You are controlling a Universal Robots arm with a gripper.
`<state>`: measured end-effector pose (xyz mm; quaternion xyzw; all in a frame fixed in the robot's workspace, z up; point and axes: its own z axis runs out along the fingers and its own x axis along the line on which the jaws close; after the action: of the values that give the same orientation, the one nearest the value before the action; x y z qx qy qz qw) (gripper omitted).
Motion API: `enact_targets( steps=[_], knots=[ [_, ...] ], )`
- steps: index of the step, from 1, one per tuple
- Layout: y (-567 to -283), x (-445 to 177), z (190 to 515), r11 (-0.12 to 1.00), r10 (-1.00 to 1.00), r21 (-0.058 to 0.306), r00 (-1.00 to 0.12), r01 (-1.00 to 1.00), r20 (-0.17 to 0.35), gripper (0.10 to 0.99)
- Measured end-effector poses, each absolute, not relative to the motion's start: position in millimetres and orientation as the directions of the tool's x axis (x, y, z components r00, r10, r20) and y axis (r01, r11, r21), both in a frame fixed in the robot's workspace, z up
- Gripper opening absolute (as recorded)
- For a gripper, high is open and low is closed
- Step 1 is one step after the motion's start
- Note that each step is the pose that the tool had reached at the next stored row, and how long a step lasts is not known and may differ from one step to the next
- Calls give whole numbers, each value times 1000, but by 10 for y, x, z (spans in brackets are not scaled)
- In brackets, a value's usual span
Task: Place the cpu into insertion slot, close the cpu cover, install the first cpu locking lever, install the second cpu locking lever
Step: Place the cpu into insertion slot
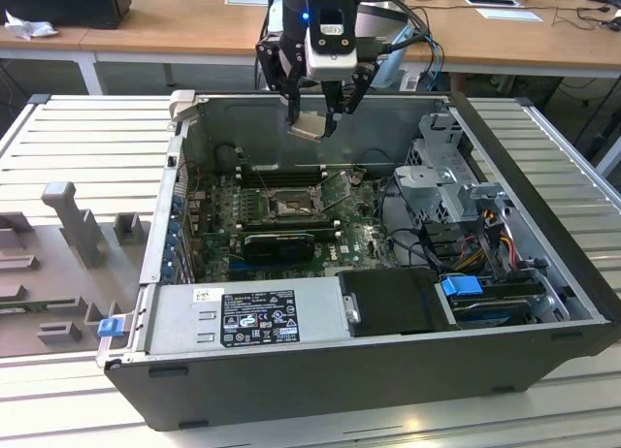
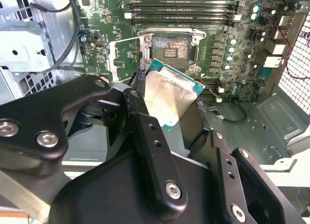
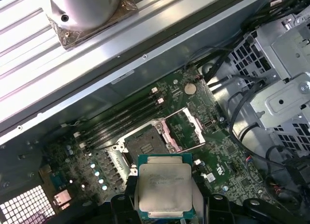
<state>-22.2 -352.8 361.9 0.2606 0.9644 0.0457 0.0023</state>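
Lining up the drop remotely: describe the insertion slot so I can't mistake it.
Inside the open computer case, look at the green board. Beside the long black memory slots sits the insertion slot: the one square socket, grey metal rim, dark centre.

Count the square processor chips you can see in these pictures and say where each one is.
1. The chip is clamped between the fingers of the gripper, in the air, apart from the empty socket below. Others could be hidden elsewhere in the case.
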Motion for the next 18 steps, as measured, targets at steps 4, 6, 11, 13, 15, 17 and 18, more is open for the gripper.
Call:
enact_targets(
  steps=[4, 6, 11, 13, 15, 17, 18],
  knots=[
    [-3528, -222, 3618, 819, 567, 89, -823, 566, 19, 529],
    [-3528, -222, 3617, 790, 607, 89, -795, 606, 19, 529],
    [-3528, -221, 3593, 752, 654, 89, -756, 653, 19, 529],
    [-3528, -222, 3569, 752, 654, 89, -756, 653, 19, 529],
    [-3528, -222, 3550, 743, 665, 89, -747, 664, 19, 529],
    [-3528, -222, 3546, 724, 686, 89, -728, 684, 19, 529],
    [-3528, -222, 3545, 714, 696, 89, -718, 694, 19, 529]
  ],
)
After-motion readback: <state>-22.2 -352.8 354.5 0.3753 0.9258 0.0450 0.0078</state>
